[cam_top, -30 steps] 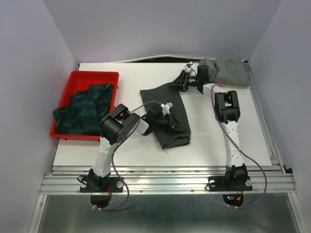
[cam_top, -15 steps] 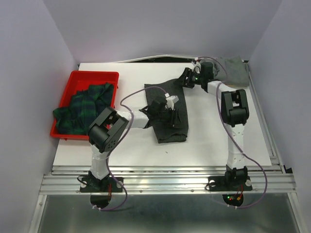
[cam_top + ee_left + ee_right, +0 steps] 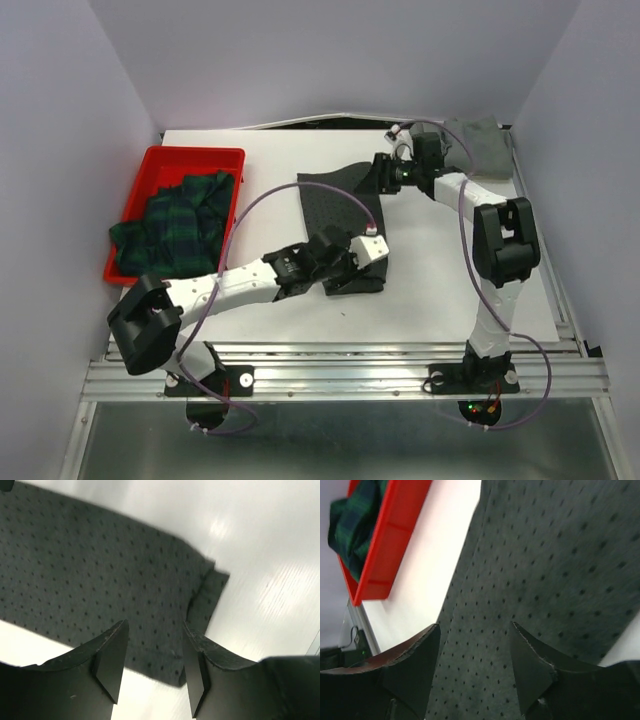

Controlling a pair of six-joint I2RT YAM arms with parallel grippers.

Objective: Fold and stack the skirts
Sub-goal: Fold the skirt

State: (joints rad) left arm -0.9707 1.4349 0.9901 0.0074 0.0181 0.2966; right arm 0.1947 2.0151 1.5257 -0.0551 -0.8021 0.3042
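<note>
**Dotted skirt laid out mid-counter, both grippers parted over it**

The charcoal dotted skirt (image 3: 338, 212) is seen flat in the middle of the white counter (image 3: 440, 285), running from its far edge down towards the near right. At its near right corner a second layer of cloth is shown peeking out from under the top one in the left wrist view.

That corner is covered by the left gripper (image 3: 372, 250), reached in from the near left, well above the counter. Its jaws are held apart, with dotted cloth visible between them and nothing clamped. The fingertips (image 3: 120, 630) are not touching the fabric.

At the far right edge of the same skirt the right gripper (image 3: 381, 172) is found. Its jaws are likewise spread, and only dotted cloth is framed between them in the right wrist view; no grip is seen.

The grey skirt (image 3: 478, 145) is bunched at the far right corner of the counter, behind the right arm. Over on the left, the plaid skirt (image 3: 175, 222) is heaped in the red tray (image 3: 190, 152), well apart from the dotted one.
</note>
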